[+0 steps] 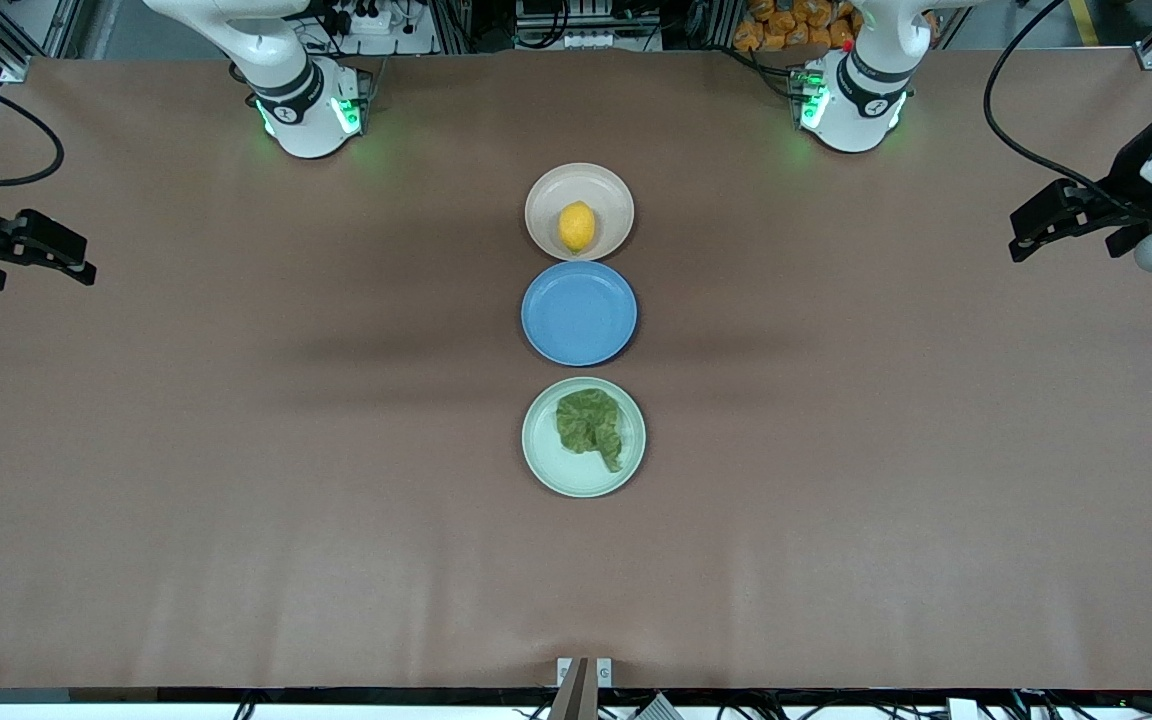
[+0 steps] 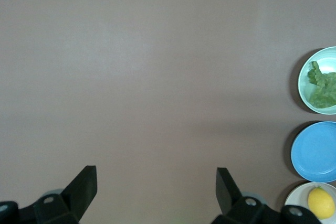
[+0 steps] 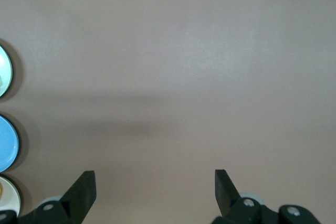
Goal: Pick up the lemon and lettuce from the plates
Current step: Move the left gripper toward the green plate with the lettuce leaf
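The yellow lemon (image 1: 577, 226) lies on the beige-cream plate (image 1: 544, 202), the plate of the row farthest from the front camera. The dark green lettuce (image 1: 590, 424) lies on the pale mint green plate (image 1: 548, 462), the nearest one. My left gripper (image 1: 1036, 222) waits open and empty high over the left arm's end of the table. My right gripper (image 1: 64, 258) waits open and empty high over the right arm's end. The left wrist view shows the open left gripper (image 2: 156, 182), the lettuce (image 2: 323, 87) and the lemon (image 2: 321, 202). The right wrist view shows the open right gripper (image 3: 155, 184).
An empty blue plate (image 1: 579, 313) lies between the two task plates, close to both; it also shows in the left wrist view (image 2: 316, 152). The brown table (image 1: 236, 450) is bare around the row. A small bracket (image 1: 583, 674) sits at the table's near edge.
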Robot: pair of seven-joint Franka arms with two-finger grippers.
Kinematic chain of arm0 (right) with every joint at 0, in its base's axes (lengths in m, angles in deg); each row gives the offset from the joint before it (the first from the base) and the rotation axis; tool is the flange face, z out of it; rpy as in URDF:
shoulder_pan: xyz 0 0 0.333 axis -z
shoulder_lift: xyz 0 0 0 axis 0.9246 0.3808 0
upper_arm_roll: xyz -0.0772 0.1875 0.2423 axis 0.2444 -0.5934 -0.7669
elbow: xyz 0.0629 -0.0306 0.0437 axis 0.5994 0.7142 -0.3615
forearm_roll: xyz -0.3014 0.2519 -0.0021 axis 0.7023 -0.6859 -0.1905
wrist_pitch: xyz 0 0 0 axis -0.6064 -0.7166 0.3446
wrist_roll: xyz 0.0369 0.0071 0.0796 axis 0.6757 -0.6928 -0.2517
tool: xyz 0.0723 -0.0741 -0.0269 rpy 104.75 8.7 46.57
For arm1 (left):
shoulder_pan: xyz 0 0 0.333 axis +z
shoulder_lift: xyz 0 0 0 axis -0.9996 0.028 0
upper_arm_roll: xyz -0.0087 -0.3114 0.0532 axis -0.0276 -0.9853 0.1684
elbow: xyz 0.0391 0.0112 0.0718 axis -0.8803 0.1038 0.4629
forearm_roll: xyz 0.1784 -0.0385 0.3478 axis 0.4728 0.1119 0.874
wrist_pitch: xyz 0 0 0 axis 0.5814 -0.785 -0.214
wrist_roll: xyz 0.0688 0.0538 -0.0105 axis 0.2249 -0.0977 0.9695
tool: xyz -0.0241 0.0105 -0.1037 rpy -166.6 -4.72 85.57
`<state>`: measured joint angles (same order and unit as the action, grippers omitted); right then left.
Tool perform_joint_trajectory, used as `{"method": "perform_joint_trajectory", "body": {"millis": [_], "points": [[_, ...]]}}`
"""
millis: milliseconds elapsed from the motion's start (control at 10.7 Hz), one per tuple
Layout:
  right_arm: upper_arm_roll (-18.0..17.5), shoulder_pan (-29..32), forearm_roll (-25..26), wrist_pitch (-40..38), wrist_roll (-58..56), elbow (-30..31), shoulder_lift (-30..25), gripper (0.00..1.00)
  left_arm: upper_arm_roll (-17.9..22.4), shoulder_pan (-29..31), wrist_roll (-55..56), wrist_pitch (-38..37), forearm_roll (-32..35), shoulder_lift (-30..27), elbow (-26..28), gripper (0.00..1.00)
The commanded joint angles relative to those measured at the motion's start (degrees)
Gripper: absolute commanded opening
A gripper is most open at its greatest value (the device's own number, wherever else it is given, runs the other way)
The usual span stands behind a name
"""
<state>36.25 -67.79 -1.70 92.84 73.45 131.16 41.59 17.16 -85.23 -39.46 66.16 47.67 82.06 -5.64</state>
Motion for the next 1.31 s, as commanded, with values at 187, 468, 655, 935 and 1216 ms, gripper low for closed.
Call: {"method": "perform_joint_trajectory", "body": {"millis": [187, 468, 655, 935, 1216], "points": [[-0.37, 0.79, -0.41, -0.49, -0.76, 0.38, -0.79, 1.00, -0.23, 0.43, -1.11, -0.39, 0.02, -0.34, -0.55, 1.00], [-0.37, 0.70, -0.41, -0.32, -0.59, 1.25, -0.79, 1.00, 0.04, 0.61, -1.20, -0.39, -1.74, 0.00, -0.12, 1.00], [-0.37, 0.70, -0.41, -0.31, -0.50, 2.21, -0.79, 1.00, 0.04, 0.26, -1.02, 0.31, -3.32, 1.49, 0.41, 1.00], [-0.55, 0.52, -0.59, -0.66, -0.23, 3.27, -0.87, 1.00, -1.01, -1.58, -0.85, 6.43, -3.77, 3.60, 4.70, 1.00], [-0.55, 0.61, -2.87, -1.63, -0.15, 4.33, -2.02, 1.00, -1.81, -5.70, 0.64, 16.20, -3.77, 8.95, 6.21, 1.00]]}}
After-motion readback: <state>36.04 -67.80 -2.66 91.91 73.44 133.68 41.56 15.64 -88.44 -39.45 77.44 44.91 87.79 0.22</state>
